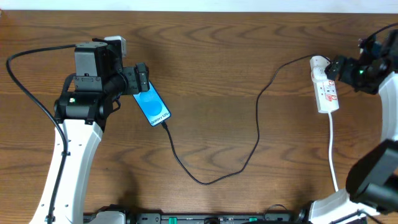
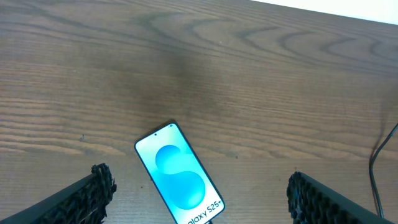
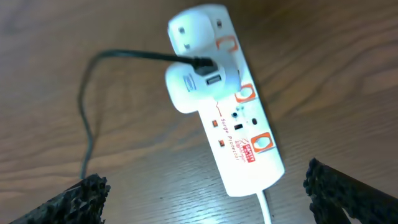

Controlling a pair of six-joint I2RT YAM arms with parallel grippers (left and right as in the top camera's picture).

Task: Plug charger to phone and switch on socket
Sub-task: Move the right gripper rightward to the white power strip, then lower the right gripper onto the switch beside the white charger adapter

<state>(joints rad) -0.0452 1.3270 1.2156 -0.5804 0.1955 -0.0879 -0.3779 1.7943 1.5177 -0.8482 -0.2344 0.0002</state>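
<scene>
The phone (image 1: 152, 107) lies flat on the table with its blue screen up; it also shows in the left wrist view (image 2: 179, 174). The black charger cable (image 1: 249, 158) runs from the phone's lower end in a loop to a white adapter on the socket (image 1: 326, 92). The plug tip sits at the phone's bottom edge. My left gripper (image 1: 142, 78) is open and empty high above the phone's top end. My right gripper (image 1: 339, 67) is open and empty beside the socket's top end. In the right wrist view the socket (image 3: 239, 134) lies between the fingers, the cable (image 3: 134, 56) entering the adapter.
The socket's white cord (image 1: 334, 155) runs down toward the table's front edge. The wooden table (image 1: 217, 56) fills the view. The arm bases stand at the front left and front right.
</scene>
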